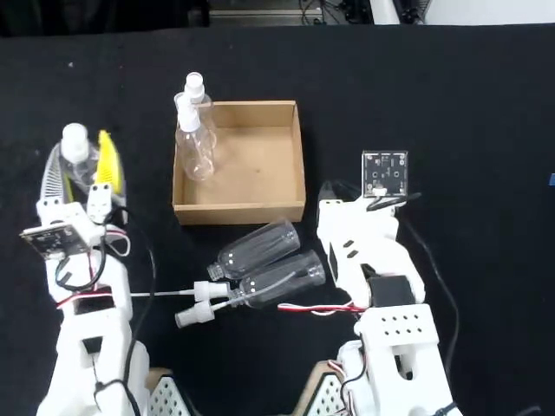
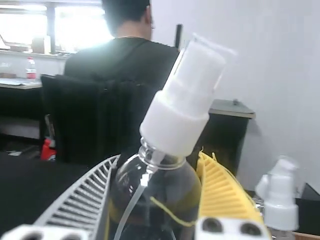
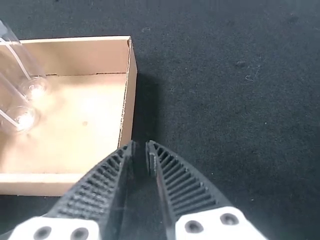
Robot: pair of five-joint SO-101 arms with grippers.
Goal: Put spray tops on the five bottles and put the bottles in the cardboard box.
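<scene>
Left claw (image 2: 159, 156) clamps a capped bottle (image 2: 155, 200) — apparently upright.

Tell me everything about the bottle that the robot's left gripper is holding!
It is a clear, plastic-looking bottle with a white spray top on its neck and a thin tube running down inside. The left gripper is shut on its body: a grey-white ribbed finger on one side, a yellow ribbed finger on the other. From above, it is left of the cardboard box, spray top pointing up. Its base is clear of the table.
</scene>
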